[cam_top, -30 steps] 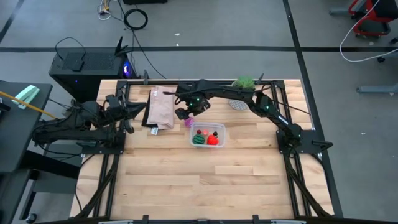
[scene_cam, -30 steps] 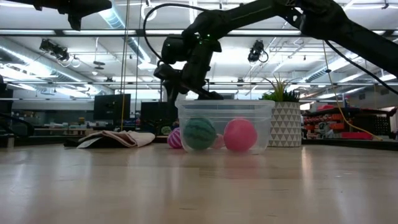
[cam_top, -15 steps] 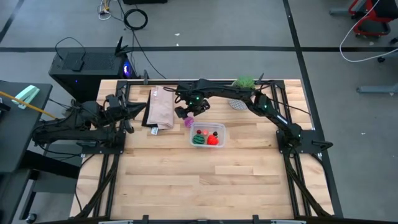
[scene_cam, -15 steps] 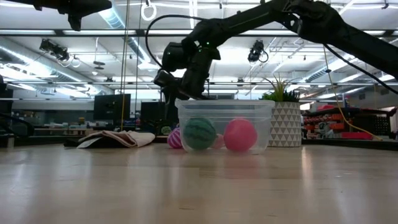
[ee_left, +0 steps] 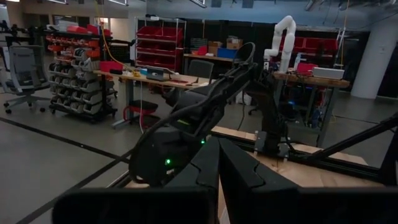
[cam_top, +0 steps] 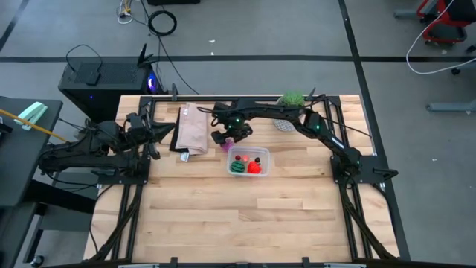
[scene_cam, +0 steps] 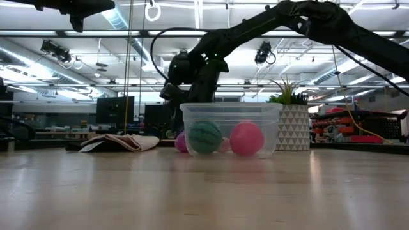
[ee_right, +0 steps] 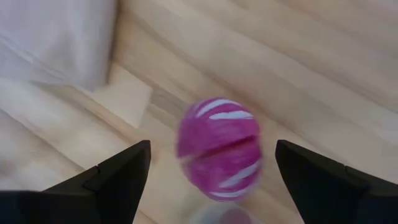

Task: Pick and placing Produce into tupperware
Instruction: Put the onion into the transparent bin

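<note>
My right gripper (ee_right: 212, 149) is open, pointing down over the purple-pink striped ball (ee_right: 217, 146), which sits on the table between the two fingers; I see no touch. In the high view that gripper (cam_top: 227, 136) hovers at the ball (cam_top: 225, 147), just off the far-left corner of the clear tupperware (cam_top: 248, 161). The tub holds the green striped ball (scene_cam: 205, 137), a red lumpy piece (cam_top: 256, 168) and small bits. My left gripper (ee_left: 219, 155) is shut and waits at the table's left edge (cam_top: 165, 131).
A folded pinkish-beige cloth (cam_top: 193, 130) lies left of the ball, close to my right gripper. A potted plant (cam_top: 292, 99) in a white patterned pot (scene_cam: 294, 128) stands at the far edge. Bare wood (cam_top: 245, 216) spreads across the near half of the table.
My right gripper has lowered toward the purple-pink ball and tipped to point more steeply down, shifting slightly toward the tub. The ball and the tub have stayed where they were.
</note>
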{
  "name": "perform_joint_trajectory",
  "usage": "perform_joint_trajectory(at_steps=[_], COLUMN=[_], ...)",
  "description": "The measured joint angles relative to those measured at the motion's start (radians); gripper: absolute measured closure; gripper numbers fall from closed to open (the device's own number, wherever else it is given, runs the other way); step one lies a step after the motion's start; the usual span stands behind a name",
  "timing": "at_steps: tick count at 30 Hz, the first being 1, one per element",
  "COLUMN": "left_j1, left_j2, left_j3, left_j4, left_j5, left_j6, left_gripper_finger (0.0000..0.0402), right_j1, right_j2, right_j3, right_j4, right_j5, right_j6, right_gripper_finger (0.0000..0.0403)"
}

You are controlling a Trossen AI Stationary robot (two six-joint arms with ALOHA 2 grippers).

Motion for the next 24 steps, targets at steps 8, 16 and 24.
perform_joint_trajectory(at_steps=[8, 16, 24], left_j1=[0.000, 0.000, 0.000], left_j2=[0.000, 0.000, 0.000], left_j3=[0.000, 0.000, 0.000], left_j4=[0.000, -0.001, -0.001], left_j5=[0.000, 0.000, 0.000], left_j6=[0.001, 0.006, 0.010], left_gripper_finger=[0.0377, 0.0387, 0.0383], right_j1=[0.002, 0.002, 0.011], right_j2=[-0.001, -0.001, -0.001], right_j3=[0.001, 0.001, 0.001], right_j4=[0.067, 0.065, 0.064], right_j5=[-0.006, -0.029, -0.038], right_j6=[0.018, -0.004, -0.008], right_gripper_finger=[0.0071, 0.0095, 0.0103])
